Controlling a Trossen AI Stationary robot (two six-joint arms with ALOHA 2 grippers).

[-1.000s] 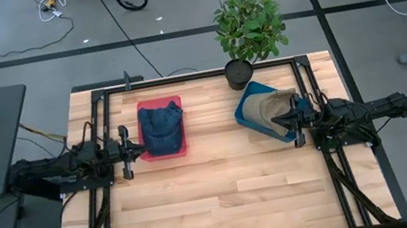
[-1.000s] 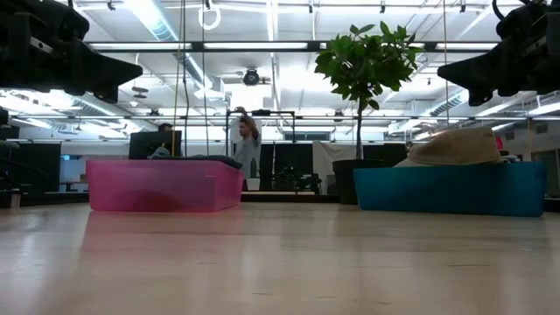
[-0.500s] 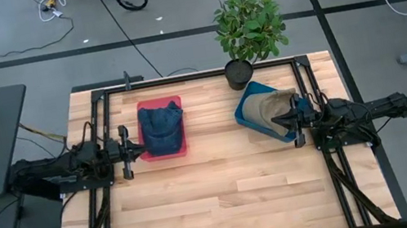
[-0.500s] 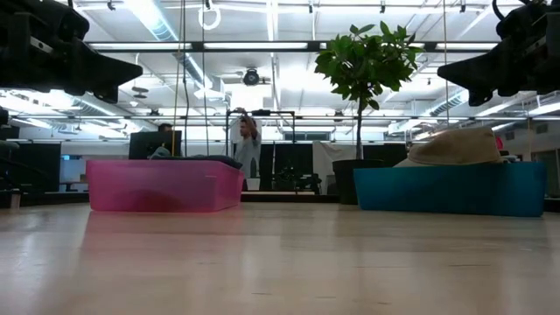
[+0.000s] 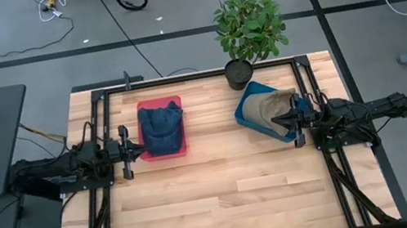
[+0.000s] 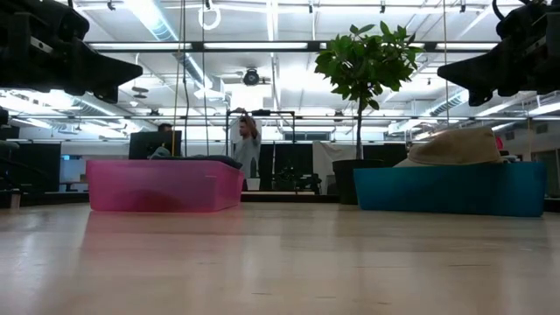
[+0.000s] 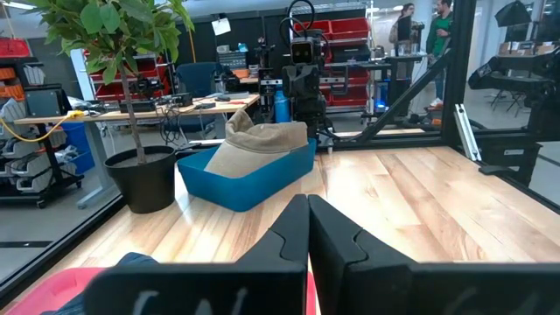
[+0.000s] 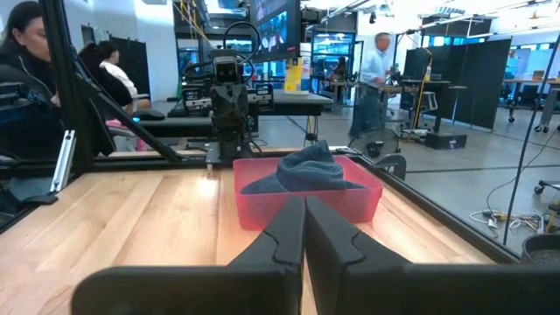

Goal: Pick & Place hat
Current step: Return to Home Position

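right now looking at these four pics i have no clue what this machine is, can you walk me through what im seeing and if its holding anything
It is a robot with two dark arms at a wooden table, each ending in a two-finger gripper. One picture looks straight down, one looks level across the tabletop, and two come from wrist cameras, looking past each arm's own fingers. From above, the left gripper sits at the left and the right gripper at the right, both shut and holding nothing. A red bin holds a blue cap; a blue bin holds a brown cap. A potted plant stands at the far edge. People show in the room behind.
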